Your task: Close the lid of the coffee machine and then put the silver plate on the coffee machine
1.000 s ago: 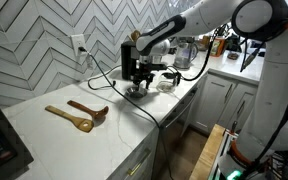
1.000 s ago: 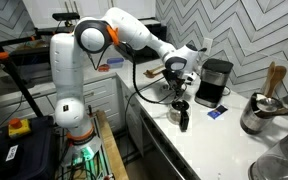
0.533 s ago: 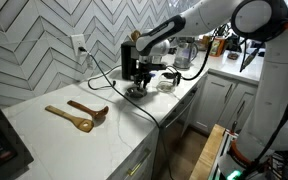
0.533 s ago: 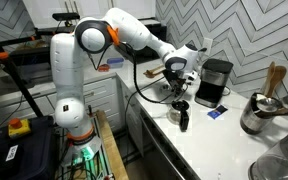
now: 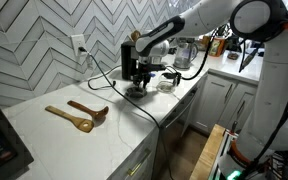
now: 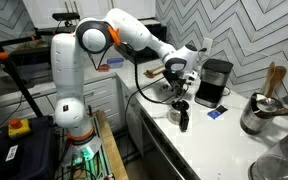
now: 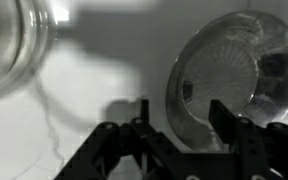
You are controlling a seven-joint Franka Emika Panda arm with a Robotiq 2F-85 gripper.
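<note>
The black coffee machine (image 5: pixel 131 62) stands by the tiled wall and also shows in an exterior view (image 6: pixel 216 80). Its lid (image 6: pixel 218 63) looks flat down on top. The silver plate (image 7: pixel 229 80) lies on the white counter, round and shiny, and shows small in an exterior view (image 5: pixel 136 91). My gripper (image 7: pixel 181 118) is open just above the counter. Its fingers stand on either side of the plate's near rim and are not closed on it. In both exterior views the gripper (image 5: pixel 140 80) (image 6: pixel 180 90) hangs low in front of the machine.
A glass carafe (image 7: pixel 14 45) sits close beside the plate, and it also shows in both exterior views (image 5: pixel 167 83) (image 6: pixel 181 114). Two brown wooden spoons (image 5: pixel 79 114) lie further along the counter. A black power cord (image 5: pixel 104 78) runs to the wall socket. Pots (image 6: pixel 264 110) stand near the counter's end.
</note>
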